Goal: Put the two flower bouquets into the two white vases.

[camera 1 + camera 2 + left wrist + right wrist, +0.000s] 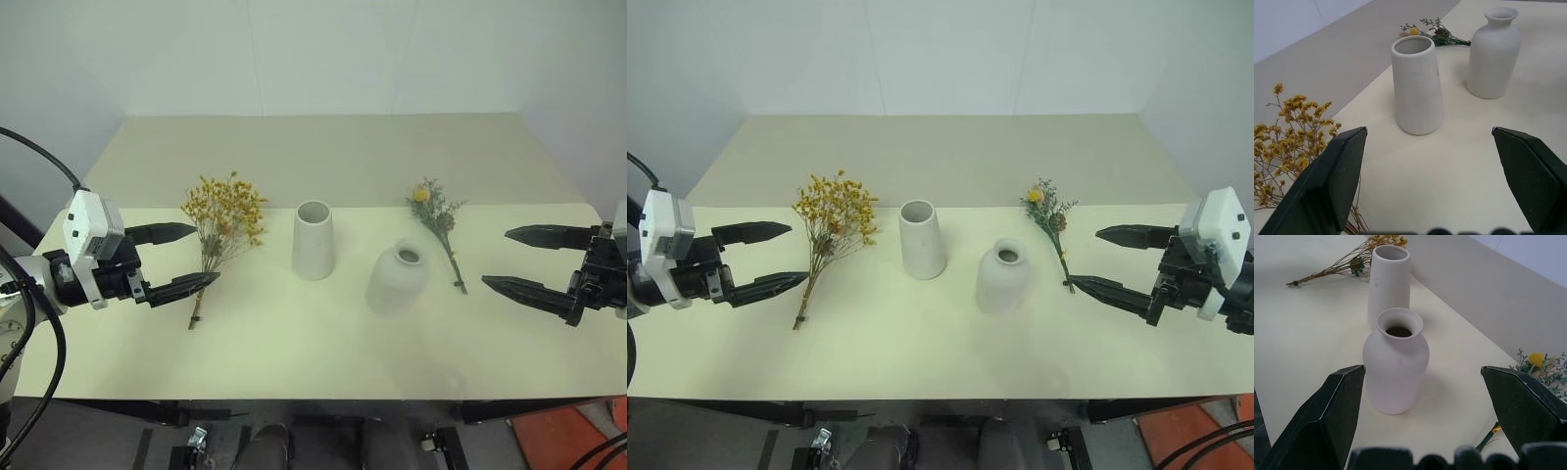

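No readable text, labels, brands, numbers or signs anywhere in view. Tall tapered matte white vase (313, 241) blank. Squat rounded matte white vase (398, 279) blank. Pale cream tabletop (323, 343) unmarked.

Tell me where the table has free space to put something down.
Free: the narrow strip behind the tall vase, and the front strip of the table before both vases. Crowded: the middle row, where yellow bouquet, tall vase, round vase and green bouquet lie between the open pincers.
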Robot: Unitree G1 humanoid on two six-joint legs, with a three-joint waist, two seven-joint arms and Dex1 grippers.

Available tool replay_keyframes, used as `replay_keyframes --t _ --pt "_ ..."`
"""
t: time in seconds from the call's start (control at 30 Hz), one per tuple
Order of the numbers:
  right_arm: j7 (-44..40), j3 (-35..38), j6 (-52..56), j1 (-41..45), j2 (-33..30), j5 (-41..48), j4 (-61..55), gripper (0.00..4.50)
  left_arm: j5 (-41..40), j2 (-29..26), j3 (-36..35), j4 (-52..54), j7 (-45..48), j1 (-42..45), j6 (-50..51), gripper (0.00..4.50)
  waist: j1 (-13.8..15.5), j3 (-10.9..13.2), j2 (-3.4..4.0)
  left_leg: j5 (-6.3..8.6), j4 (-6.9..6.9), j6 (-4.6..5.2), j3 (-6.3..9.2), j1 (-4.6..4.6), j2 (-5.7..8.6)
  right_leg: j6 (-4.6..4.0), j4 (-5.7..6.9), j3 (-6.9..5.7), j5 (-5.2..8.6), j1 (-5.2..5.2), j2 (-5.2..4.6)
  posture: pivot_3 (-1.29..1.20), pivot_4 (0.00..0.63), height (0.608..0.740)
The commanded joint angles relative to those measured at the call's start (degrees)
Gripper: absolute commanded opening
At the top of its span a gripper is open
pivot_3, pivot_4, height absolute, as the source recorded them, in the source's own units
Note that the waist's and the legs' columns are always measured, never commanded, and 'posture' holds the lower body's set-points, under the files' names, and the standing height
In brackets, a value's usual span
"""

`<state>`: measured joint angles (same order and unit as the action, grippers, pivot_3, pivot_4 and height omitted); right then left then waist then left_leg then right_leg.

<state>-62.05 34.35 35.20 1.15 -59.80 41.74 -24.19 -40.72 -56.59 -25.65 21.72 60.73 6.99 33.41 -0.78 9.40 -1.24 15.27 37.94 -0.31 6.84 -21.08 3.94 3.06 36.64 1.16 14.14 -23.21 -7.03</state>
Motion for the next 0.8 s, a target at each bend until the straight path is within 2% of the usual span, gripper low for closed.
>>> replay_keyframes --t 0.03,0.33,0.57,0.67,0.8 --pt "0.27 1.07 -0.76 0.45 -0.08 0.37 -0.89 4.50 -0.20 -0.16 -0.50 0.52 -0.06 0.87 -1.02 4.47 0.00 0.00 0.00 0.00 0.00 0.00 0.00 0.00 0.00 0.00 0.00 0.00 0.00 0.00 0.00 0.00 0.150 0.740" --pt "0.69 0.93 -0.37 1.18 -0.03 0.97 -0.58 4.50 -0.50 -0.07 -0.69 0.97 -0.31 0.45 -0.71 4.47 -0.01 0.00 0.00 0.00 0.00 0.00 0.00 0.00 0.00 0.00 0.00 0.00 0.00 0.00 0.00 0.00 0.150 0.740" --pt "7.37 -1.39 3.93 2.17 -0.10 -0.19 -0.37 4.50 -0.69 0.38 -0.64 0.90 -1.38 1.12 -0.48 4.47 -0.01 0.00 0.00 0.00 0.00 0.00 0.00 0.00 0.00 0.00 0.01 0.00 0.00 0.00 0.00 0.00 0.150 0.740" --pt "11.21 -2.40 8.12 3.70 -0.35 1.05 -0.45 4.50 -1.75 0.62 -0.70 0.44 -2.30 2.57 0.34 4.47 0.03 0.00 0.00 0.00 0.00 0.00 0.00 -0.01 0.00 0.00 0.01 0.00 0.00 -0.01 0.00 0.00 0.150 0.740" --pt "21.97 -6.06 22.36 14.41 -0.47 5.85 2.68 4.50 -1.61 -0.34 2.52 -1.05 -6.03 8.16 4.89 4.47 -0.11 0.00 0.00 -0.03 0.01 -0.04 0.00 0.00 0.05 -0.05 0.02 0.03 -0.05 -0.01 0.00 0.00 0.150 0.740"
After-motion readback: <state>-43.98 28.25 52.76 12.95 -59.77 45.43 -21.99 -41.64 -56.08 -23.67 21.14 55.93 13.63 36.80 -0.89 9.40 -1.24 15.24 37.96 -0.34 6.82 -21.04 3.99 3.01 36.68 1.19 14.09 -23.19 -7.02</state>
